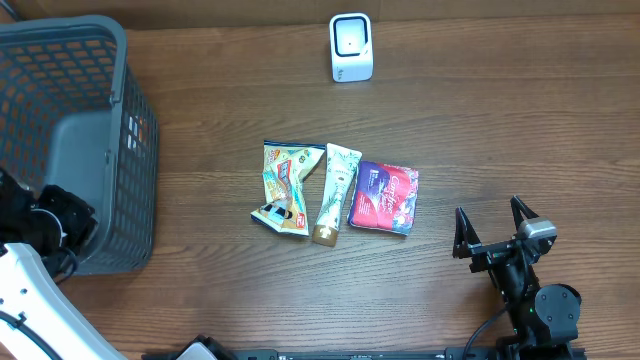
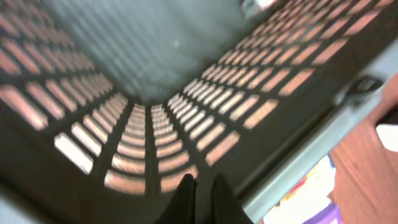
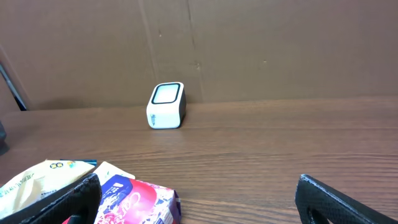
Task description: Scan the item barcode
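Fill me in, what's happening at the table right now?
Nothing is held yet. The right gripper is open and empty, beside the purple packet, tube and snack bag lying mid-table. The left gripper is shut on nothing, pointing into the grey basket. The white scanner stands at the far edge.

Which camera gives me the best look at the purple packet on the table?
Overhead: the purple packet lies whole and unobstructed beside the tube. Right wrist catches only part of it, cut off at the bottom edge. Left wrist looks into the basket; a blurred purple sliver at its lower edge may be it.
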